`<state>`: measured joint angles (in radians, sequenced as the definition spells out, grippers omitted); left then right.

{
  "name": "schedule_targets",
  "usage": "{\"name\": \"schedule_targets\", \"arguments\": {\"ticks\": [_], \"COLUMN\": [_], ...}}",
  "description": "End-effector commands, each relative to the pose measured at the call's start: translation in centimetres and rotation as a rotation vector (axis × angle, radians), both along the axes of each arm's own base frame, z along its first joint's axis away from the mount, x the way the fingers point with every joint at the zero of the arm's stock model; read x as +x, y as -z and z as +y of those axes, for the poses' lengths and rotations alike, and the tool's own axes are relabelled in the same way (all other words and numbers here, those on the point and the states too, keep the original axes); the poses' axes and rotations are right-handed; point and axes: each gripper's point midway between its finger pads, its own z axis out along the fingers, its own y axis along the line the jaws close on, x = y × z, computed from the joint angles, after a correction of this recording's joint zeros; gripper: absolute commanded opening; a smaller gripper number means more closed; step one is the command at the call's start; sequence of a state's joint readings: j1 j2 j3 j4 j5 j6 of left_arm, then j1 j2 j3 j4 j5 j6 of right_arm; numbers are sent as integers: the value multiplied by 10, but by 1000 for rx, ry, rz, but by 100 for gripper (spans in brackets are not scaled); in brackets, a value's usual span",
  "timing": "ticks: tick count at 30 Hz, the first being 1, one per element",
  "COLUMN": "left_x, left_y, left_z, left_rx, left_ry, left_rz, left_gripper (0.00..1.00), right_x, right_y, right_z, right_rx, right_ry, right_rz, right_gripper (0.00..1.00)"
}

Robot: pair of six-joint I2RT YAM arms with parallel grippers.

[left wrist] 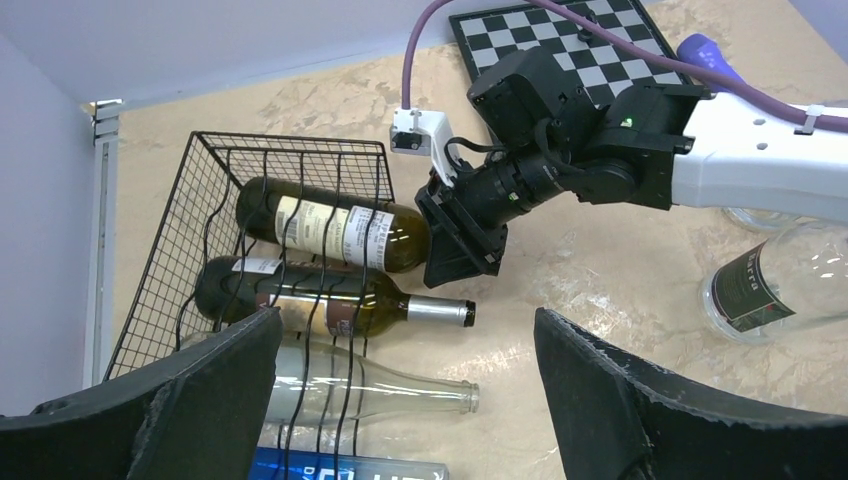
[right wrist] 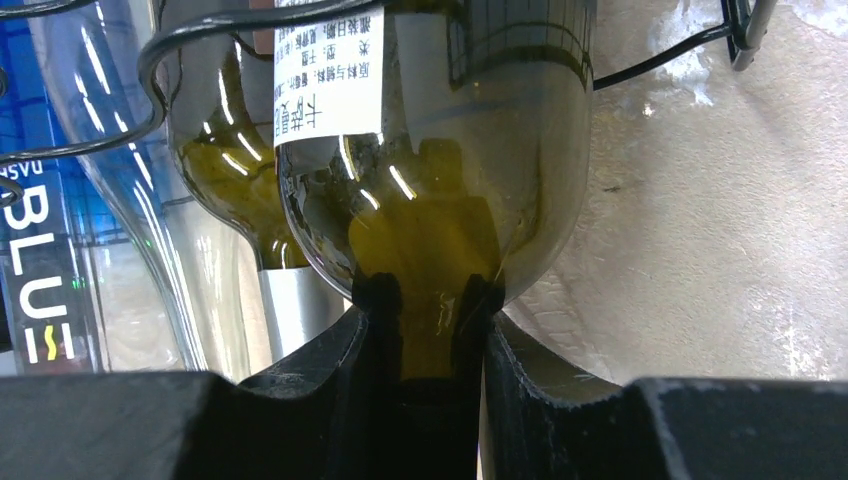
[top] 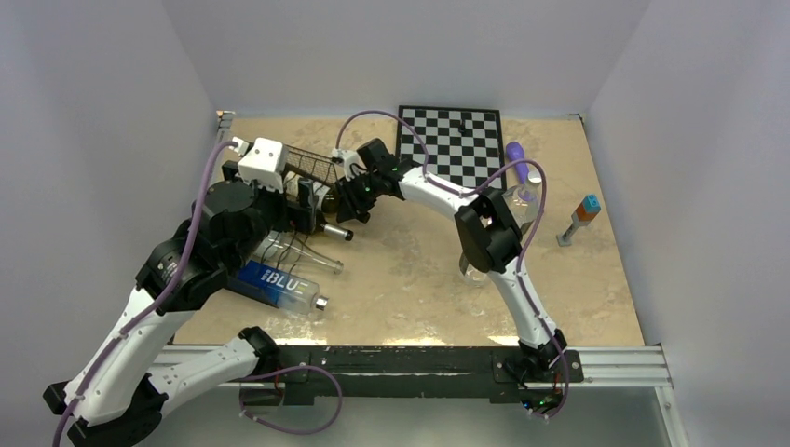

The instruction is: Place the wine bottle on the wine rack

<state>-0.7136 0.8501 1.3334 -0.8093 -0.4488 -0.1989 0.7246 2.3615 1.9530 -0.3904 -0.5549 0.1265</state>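
Wine bottle (left wrist: 330,232) lying flat in wine rack (left wrist: 212,168), far-left corner of bench (top: 419,270). Long axis running left-right, base toward mesh wall (left wrist: 165,270), neck pointing at right edge. Right gripper (right wrist: 425,300) clamping neck, arm stretching leftward across bench. Left gripper (left wrist: 402,338) hovering above rack, gaping wide.

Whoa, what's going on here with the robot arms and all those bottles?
The right gripper is clamped on the neck of a green wine bottle, whose body lies across the wires of the black wine rack, base toward the mesh end. A second green bottle lies beside it in the rack, with a clear bottle next to that. The left gripper hangs open near the rack, holding nothing.
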Motion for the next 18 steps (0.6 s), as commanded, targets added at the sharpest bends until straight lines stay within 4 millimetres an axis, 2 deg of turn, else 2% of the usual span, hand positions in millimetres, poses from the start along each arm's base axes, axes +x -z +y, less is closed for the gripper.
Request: {"name": "schedule_targets", "arguments": {"ticks": [1,15,18], "left_x": [2,3,2], "left_y": [-19,-17,-15], "left_z": [0,-2,-2], "left_rx": [-30,-28,-29], "left_ry": [-2,2,4], "left_rz": [-42,-27,-20], "left_gripper": [99,99,99], "right_x": [0,5,5], "right_y": [-123,-125,-119], "right_z": [46,73,77], "right_rx": [320,459,468], "right_ry": [-147,-64,-46], "right_rz": [-161,52,108], "right_gripper": [0,0,0]}}
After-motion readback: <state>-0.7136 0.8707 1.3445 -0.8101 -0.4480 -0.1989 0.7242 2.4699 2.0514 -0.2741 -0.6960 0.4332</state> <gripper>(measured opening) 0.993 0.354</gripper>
